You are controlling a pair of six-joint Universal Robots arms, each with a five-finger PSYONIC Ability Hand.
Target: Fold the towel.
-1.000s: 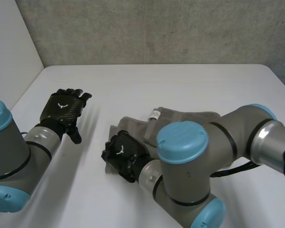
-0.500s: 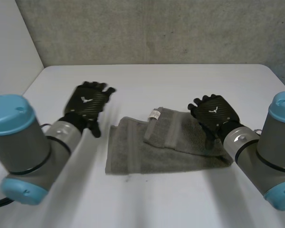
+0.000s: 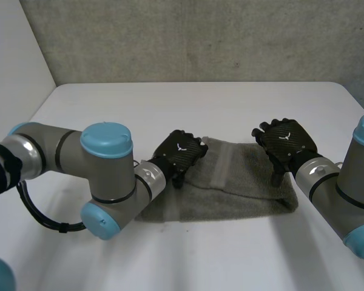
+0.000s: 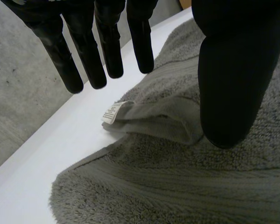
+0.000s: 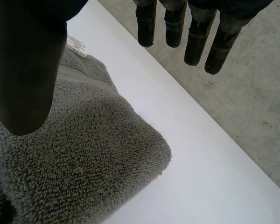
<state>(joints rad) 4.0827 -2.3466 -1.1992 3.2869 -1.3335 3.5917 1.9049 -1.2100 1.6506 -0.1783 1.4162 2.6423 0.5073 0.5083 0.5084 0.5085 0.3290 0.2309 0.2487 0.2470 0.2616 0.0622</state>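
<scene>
Left hand [image 3: 181, 151] newly over towel [image 3: 236, 193]

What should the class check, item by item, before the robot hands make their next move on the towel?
1. Left robot hand open: ok.
2. Right robot hand open: ok.
3. Left robot hand above the towel at its label corner: ok.
4. Right robot hand above the other far corner: ok.
5. Towel lying flat: not ok, flap doubled over by the label.
6. Hands touching towel: cannot tell.
</scene>
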